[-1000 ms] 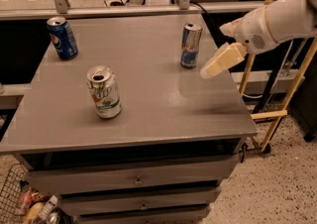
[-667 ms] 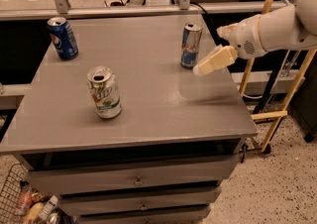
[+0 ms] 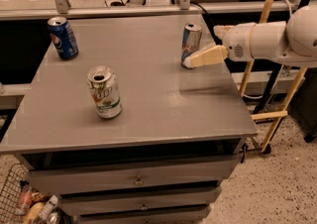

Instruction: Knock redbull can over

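Observation:
The redbull can [image 3: 190, 43] is slim, blue and silver, and stands upright near the far right of the grey table [image 3: 158, 114]. My gripper [image 3: 204, 57] comes in from the right on a white arm [image 3: 270, 39]. Its cream tip sits in front of the can, well above the table. I cannot tell whether it presses on the can.
A dark blue Pepsi can [image 3: 63, 37] stands at the far left of the table. A white and green can [image 3: 104, 92] stands front left. A yellow wooden frame [image 3: 270, 115] is beside the table's right edge. A wire basket [image 3: 20, 203] sits on the floor at lower left.
My gripper has moved left and lower, from beside the can's right to in front of it. The can still stands upright.

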`<control>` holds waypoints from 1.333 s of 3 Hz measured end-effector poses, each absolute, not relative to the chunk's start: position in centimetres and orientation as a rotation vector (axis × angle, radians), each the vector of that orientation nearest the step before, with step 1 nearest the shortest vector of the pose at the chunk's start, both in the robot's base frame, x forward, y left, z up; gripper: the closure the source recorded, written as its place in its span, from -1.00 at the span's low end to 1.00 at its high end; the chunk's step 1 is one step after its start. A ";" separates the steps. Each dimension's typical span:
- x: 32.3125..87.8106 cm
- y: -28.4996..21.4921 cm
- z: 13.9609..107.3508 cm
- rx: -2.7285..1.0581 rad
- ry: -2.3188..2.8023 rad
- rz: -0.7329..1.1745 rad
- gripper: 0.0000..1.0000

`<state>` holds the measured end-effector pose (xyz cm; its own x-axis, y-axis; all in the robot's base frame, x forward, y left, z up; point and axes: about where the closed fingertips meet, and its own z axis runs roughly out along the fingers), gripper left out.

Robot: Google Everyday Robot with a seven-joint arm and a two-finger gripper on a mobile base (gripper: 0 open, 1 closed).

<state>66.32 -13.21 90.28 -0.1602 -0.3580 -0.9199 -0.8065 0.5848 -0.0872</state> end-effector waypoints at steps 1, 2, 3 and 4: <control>67.7 -12.3 90.2 -0.910 1.710 0.585 -1.00; 68.8 -10.7 90.5 -0.913 1.676 0.629 -0.89; 69.2 -9.7 90.7 -0.928 1.663 0.648 -0.44; 69.4 -9.3 90.8 -0.947 1.659 0.651 0.01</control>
<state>69.43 -9.33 90.82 -0.1168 -0.2622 -0.9579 -0.8435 0.5354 -0.0437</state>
